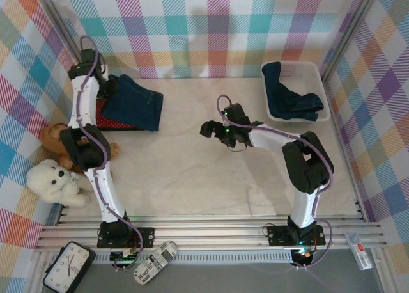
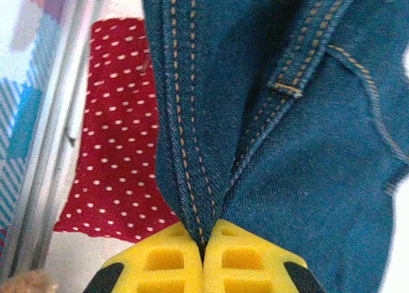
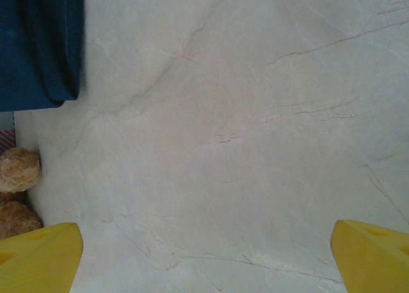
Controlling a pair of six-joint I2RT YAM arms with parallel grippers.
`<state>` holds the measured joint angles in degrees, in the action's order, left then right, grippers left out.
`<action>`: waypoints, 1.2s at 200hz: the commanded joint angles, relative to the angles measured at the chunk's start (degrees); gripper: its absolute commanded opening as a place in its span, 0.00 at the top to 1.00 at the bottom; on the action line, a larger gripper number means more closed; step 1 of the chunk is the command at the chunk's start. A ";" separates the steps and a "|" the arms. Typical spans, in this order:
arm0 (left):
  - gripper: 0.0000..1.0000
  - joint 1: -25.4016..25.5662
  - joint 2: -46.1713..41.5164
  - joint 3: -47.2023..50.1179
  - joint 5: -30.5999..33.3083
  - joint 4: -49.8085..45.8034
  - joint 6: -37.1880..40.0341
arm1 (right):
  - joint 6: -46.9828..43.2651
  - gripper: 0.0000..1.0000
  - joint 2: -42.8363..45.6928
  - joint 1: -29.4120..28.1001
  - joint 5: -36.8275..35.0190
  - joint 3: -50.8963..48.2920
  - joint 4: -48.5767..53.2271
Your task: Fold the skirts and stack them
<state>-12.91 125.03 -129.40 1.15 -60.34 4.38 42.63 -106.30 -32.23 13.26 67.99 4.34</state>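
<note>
A folded dark blue denim skirt (image 1: 135, 102) lies at the far left of the table on top of a red skirt with white dots (image 1: 114, 122). My left gripper (image 1: 110, 90) is at the denim's left edge. In the left wrist view its yellow fingers (image 2: 167, 258) are shut on a stitched fold of the denim skirt (image 2: 287, 146), with the red skirt (image 2: 118, 146) flat beneath. Another dark blue denim skirt (image 1: 291, 98) sits crumpled in the white basket (image 1: 323, 82). My right gripper (image 1: 214, 130) hovers open over the bare mid-table (image 3: 204, 261), holding nothing.
A brown teddy bear (image 1: 57, 139) and a white one (image 1: 54, 181) sit at the left edge by the left arm. The right wrist view catches the denim stack's corner (image 3: 38, 43) and the brown bear (image 3: 16, 171). A metal frame rail (image 2: 45, 152) runs beside the red skirt.
</note>
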 commanded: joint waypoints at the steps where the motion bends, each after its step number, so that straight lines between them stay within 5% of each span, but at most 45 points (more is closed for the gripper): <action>1: 0.70 -5.75 2.54 1.16 -0.65 5.68 -3.01 | -1.21 0.01 3.33 -0.20 -1.48 -2.45 -0.30; 14: 0.21 -7.48 4.42 -1.95 1.64 2.82 -6.49 | -3.84 0.01 7.26 -0.16 -3.33 -4.70 -0.98; 27: 0.00 -7.90 3.90 -2.42 2.15 1.59 -9.18 | -9.21 0.01 11.51 0.09 -7.25 -4.43 3.25; 51: 0.00 -7.46 -4.50 4.56 0.35 5.02 -16.42 | -18.53 0.01 17.15 2.82 -17.57 -0.66 13.77; 78: 0.00 -4.09 -15.64 17.64 -1.94 12.04 -23.35 | -24.63 0.01 18.79 12.47 -23.55 4.42 21.96; 134: 0.00 0.65 -29.17 40.11 -9.89 21.36 -35.21 | -32.79 0.01 5.88 31.64 -30.53 22.38 37.99; 180: 0.00 0.60 -34.17 49.52 -9.06 21.50 -35.61 | -28.05 0.01 3.59 37.88 -31.43 26.40 46.35; 240: 0.00 0.60 -35.63 52.81 -11.24 24.01 -32.35 | -22.54 0.01 2.85 40.41 -26.47 23.13 44.56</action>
<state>-11.81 92.44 -77.36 -8.47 -39.09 -29.71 17.17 -103.46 7.99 -16.01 91.50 47.77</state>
